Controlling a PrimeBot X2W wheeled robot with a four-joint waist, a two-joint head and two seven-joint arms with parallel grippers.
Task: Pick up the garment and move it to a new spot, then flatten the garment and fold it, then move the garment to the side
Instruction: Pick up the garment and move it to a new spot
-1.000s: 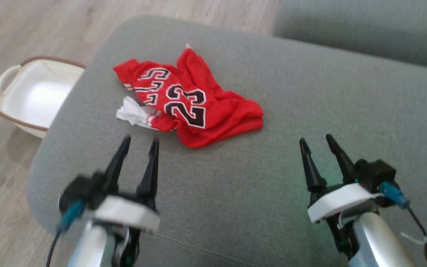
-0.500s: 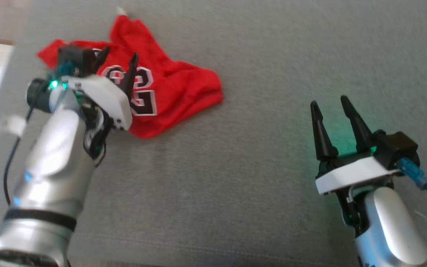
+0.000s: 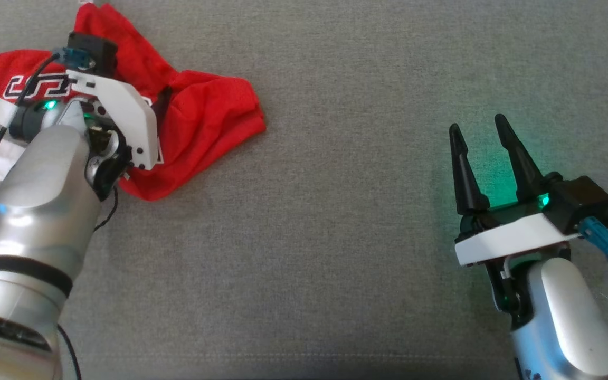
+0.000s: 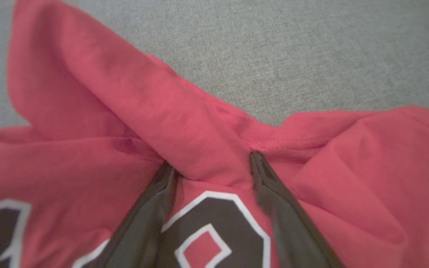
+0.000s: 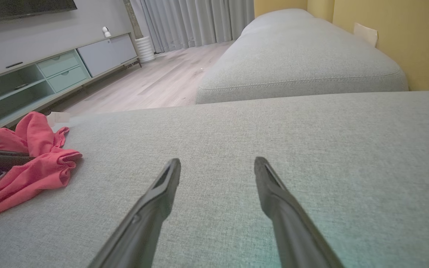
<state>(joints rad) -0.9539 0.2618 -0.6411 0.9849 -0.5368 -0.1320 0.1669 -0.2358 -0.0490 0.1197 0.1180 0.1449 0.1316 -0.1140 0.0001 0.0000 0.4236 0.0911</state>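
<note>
A wide stretch of bare grey sofa cushion lies open across the middle, from the crumpled red jersey at the upper left to the right gripper at the lower right. The right gripper's fingers stand apart over bare fabric, with nothing between or ahead of them. The left arm blocks the lower left approach to the jersey. The left gripper has its parted fingertips against a raised fold of red cloth, which bulges between them. Beyond the open cushion sits a second cushion, with a yellow wall closing off its right side.
</note>
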